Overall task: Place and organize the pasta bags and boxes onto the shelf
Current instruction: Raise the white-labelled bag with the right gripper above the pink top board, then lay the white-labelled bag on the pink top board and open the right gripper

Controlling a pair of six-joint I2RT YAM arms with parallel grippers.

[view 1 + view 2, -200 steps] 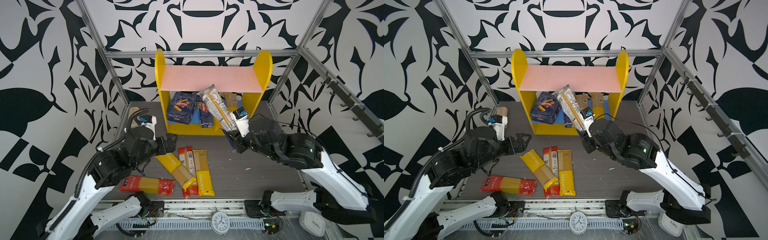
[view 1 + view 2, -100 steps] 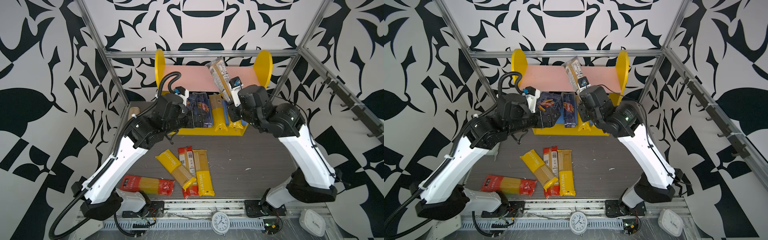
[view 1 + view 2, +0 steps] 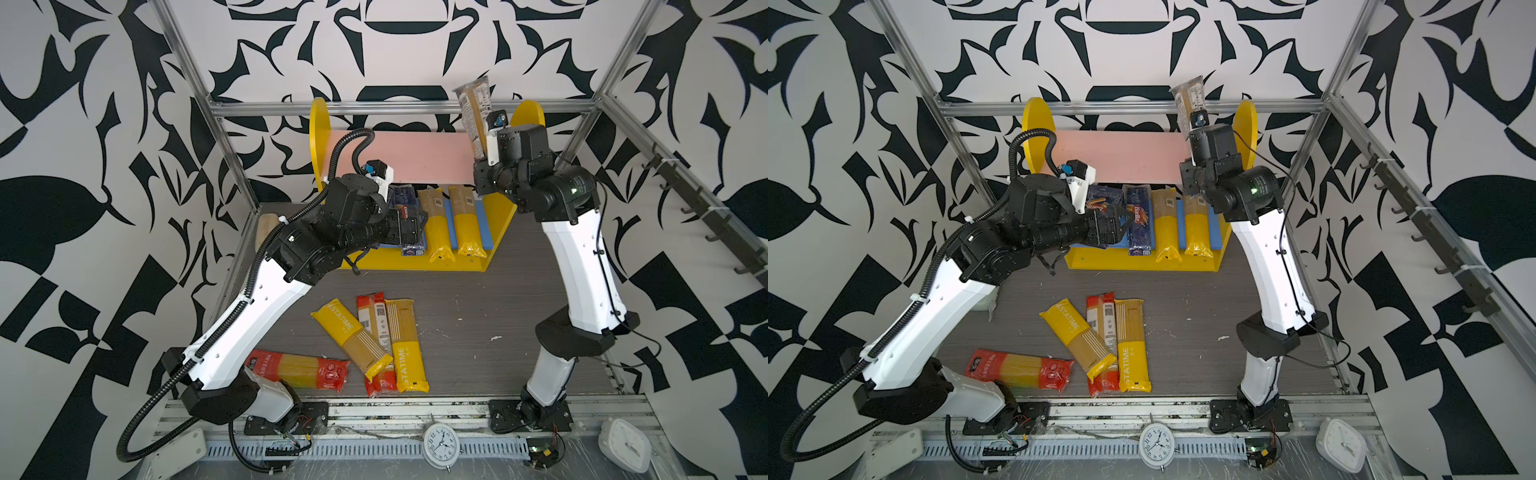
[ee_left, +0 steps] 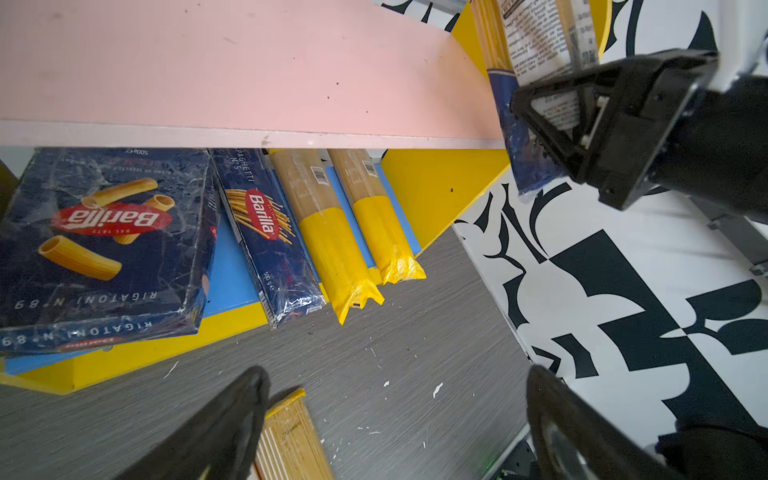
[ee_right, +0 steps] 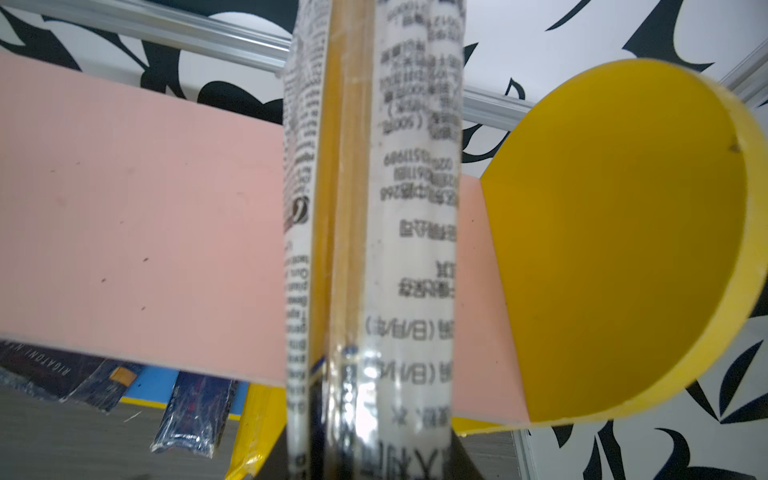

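Gripping 1 blue-ended bag (image 3: 473,112), right claw (image 4: 540,114) hangs near shelf (image 3: 415,158).

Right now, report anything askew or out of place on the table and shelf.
Three bags lie heaped on the table: a tilted yellow bag crosses a red bag beside a straight yellow bag. The rigatoni box sits skewed on the blue board, overhanging its front. White crumbs dot the table.

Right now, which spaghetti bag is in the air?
The blue-ended bag with the white label, clamped in the right gripper near the pink upper board. The other six lie flat: four on the table, two on the blue lower board.
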